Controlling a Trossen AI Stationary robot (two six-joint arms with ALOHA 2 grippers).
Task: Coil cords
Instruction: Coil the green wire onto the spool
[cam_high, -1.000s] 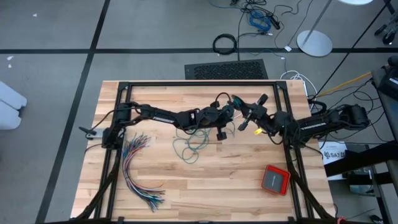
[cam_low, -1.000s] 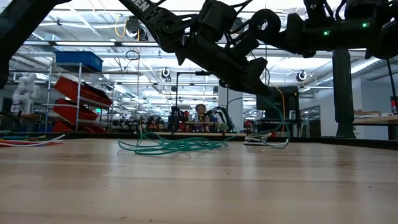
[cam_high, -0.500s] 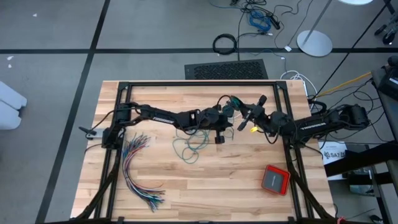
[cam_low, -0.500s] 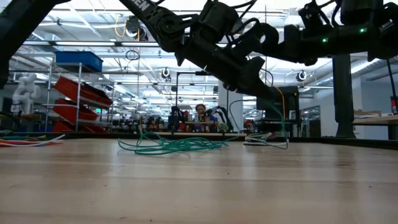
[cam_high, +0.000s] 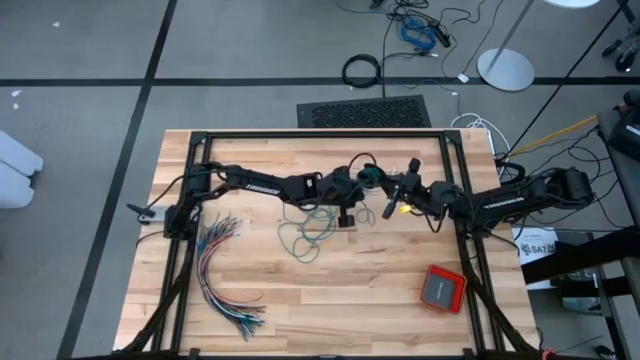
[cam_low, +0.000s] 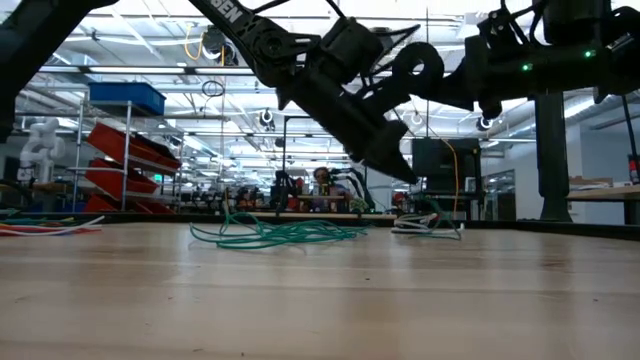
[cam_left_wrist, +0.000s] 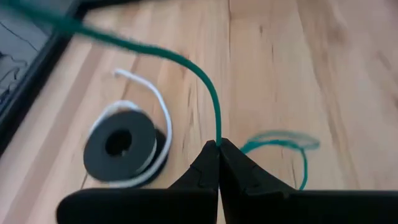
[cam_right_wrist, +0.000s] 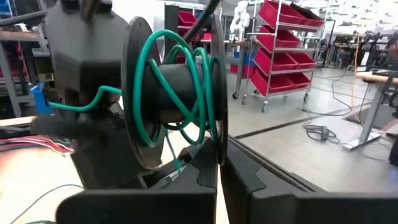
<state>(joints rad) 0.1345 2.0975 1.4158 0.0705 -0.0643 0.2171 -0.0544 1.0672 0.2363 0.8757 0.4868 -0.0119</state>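
The left hand (cam_left_wrist: 218, 149) was closed tight on the thin teal-green cord (cam_left_wrist: 205, 81), pinching it at the very fingertips so the strand ran in a slack curve up and away from them. The right hand (cam_right_wrist: 217, 165) was also fully closed, clamped on the rim of a black plastic spool (cam_right_wrist: 174, 99) with flat round flanges; several loops of the teal cord already sat around its core. The two hands met above the middle of the pale wooden plank counter (cam_high: 300, 300), toward its far side, which looked arranged so that one could feed cord while the other presented the spool for winding.

Most of the teal cord lay loose in a tangled heap on the counter (cam_low: 270, 233), just beneath and beside the left arm, so I judged the coiling only begun. A second black spool (cam_left_wrist: 121, 143) lay flat on the wood, a smooth disc with a hole in its centre and a short white tail (cam_left_wrist: 155, 102) curling round it. The glossy cord looked springy, so loops could slip off the flange
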